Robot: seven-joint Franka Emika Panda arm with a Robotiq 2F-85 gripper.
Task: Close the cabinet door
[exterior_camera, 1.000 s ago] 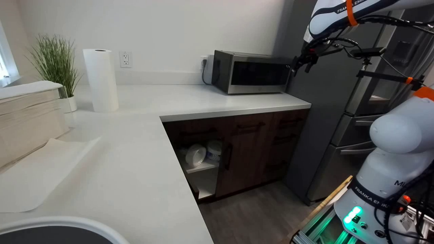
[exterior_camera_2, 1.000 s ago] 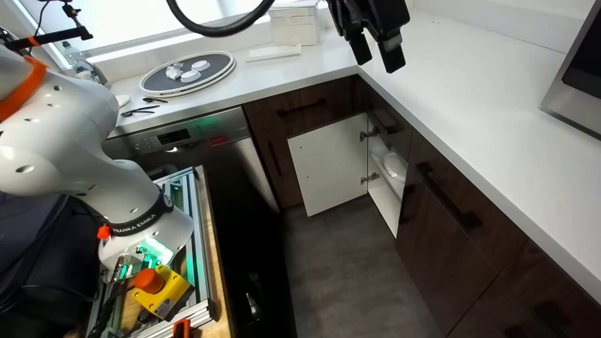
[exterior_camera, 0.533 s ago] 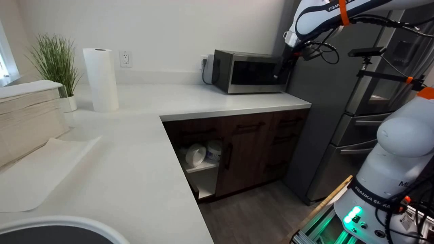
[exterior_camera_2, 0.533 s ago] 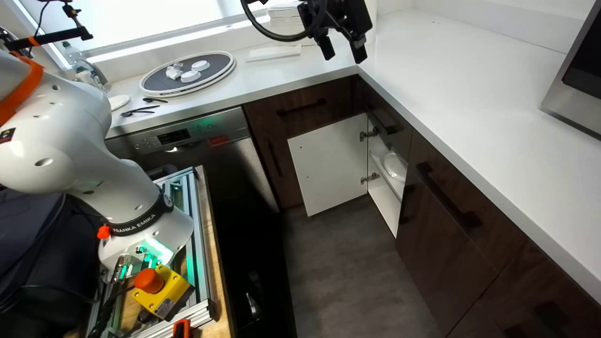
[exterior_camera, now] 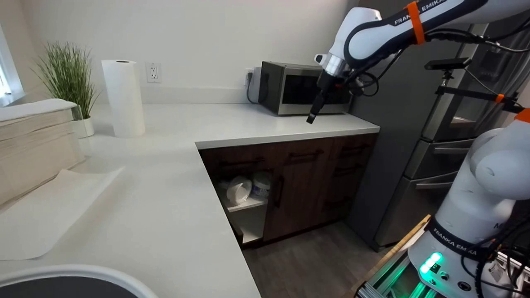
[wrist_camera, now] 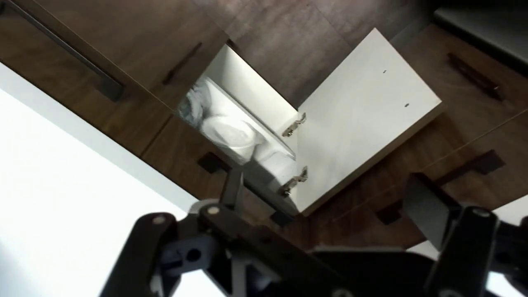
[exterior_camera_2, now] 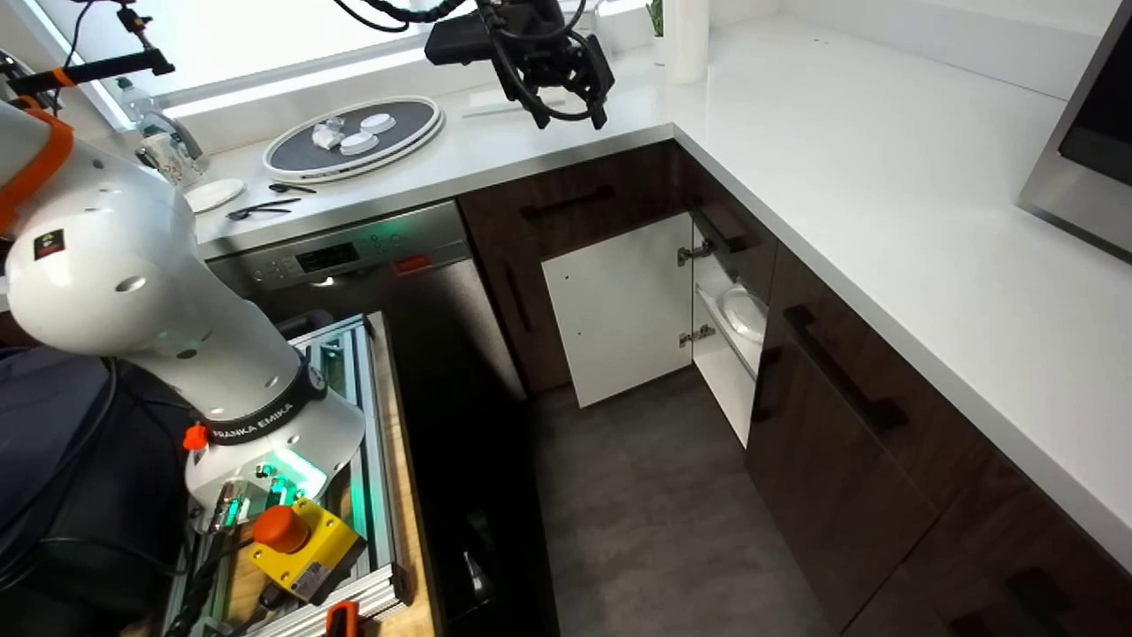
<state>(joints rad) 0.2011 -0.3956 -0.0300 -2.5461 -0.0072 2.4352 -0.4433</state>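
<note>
The cabinet door (exterior_camera_2: 619,310) stands wide open, hinged at the corner-side edge of the cabinet (exterior_camera_2: 723,389), its white inner face in plain sight. I can see pale containers (wrist_camera: 229,132) inside the cabinet. The tool (exterior_camera_2: 570,118) hangs higher than the cabinet, well apart from it, its jaws spread wide.

Claw (wrist_camera: 326,193) spread, tilted downward; arm (exterior_camera: 366,44) apparently bent.

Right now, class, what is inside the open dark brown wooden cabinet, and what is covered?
Beside the open flat white-faced cabinet door, the white shelf holds a tilted round whitish container and a whitish tub with bluish markings. Anything behind them is covered.
</note>
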